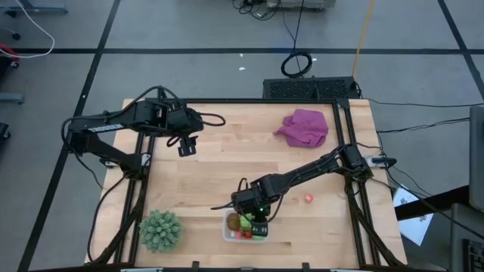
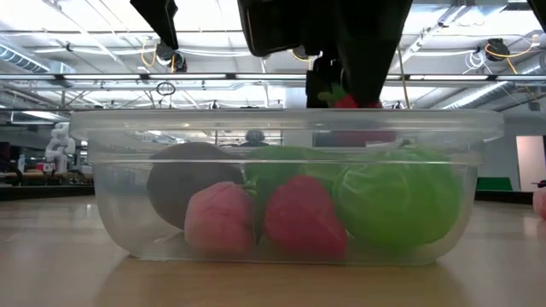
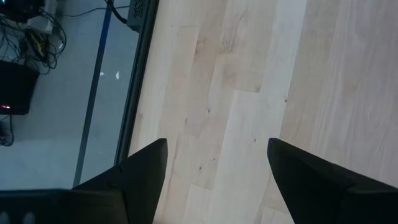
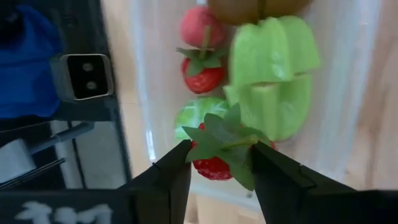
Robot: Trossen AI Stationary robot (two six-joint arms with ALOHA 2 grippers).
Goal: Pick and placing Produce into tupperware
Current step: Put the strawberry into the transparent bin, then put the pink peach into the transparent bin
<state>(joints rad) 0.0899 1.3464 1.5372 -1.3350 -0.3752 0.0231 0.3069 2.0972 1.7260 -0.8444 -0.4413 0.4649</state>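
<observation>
The clear tupperware (image 1: 229,231) stands near the table's near edge. Through its wall (image 2: 119,213) I see a brown kiwi (image 2: 183,188), a pink strawberry (image 2: 220,220), a red strawberry (image 2: 303,217) and a round light-green piece (image 2: 397,196). A ribbed light-green piece (image 4: 273,81) lies in it too. My right gripper (image 4: 219,152) hangs over the tupperware, shut on a red strawberry (image 4: 211,167). A small round pink piece rests on the table to the right. My left gripper (image 3: 214,162) is open, up over the far-left part of the table (image 3: 249,74). My right gripper pinches the red strawberry by its two sides (image 4: 200,167), just below its green leafy cap (image 4: 224,138), between the two fingers. The fingers (image 4: 177,171) point down from above. The strawberry (image 2: 345,101) is lifted clear, just above the tupperware's rim (image 2: 281,119), cap uppermost.
A spiky dark-green plant (image 1: 160,230) stands just left of the tupperware. A purple cloth (image 1: 304,127) lies crumpled at the far right. Bare wood spreads across the table's middle (image 1: 227,162). A black frame (image 1: 352,189) runs along the table's sides.
</observation>
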